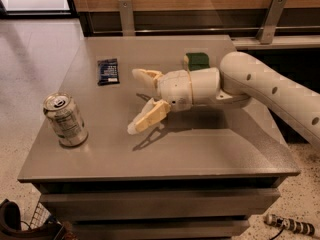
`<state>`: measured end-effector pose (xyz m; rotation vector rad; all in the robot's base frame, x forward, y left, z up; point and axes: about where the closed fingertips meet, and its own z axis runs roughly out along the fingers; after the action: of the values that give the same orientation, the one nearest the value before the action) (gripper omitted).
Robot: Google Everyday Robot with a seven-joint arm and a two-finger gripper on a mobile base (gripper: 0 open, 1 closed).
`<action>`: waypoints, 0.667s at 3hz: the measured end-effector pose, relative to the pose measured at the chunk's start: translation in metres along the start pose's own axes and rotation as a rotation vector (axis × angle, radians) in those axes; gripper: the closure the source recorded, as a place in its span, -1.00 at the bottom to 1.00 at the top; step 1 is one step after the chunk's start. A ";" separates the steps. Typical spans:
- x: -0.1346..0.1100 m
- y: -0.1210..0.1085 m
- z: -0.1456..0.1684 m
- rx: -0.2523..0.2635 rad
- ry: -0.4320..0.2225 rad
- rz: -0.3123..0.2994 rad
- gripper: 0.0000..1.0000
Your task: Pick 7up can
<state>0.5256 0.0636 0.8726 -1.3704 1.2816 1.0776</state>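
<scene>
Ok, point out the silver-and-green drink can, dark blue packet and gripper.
Silver-and-green drink can (65,120), camera view, side wall.
Dark blue packet (108,71), camera view, centre.
Gripper (134,102), camera view, between open fingers (150,116), above grey table (200,149).

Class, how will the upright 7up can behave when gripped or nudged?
Tall, near the table's edge, the 7up can probably tips if nudged high. Its smooth round wall may slip or dent. The open gripper hovers mid-table.
</scene>
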 end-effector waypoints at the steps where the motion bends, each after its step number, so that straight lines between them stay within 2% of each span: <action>1: -0.004 -0.002 0.032 -0.037 -0.025 0.013 -1.00; 2: -0.016 0.010 0.060 -0.063 -0.033 0.006 -1.00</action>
<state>0.5146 0.1253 0.8775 -1.3906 1.2382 1.1487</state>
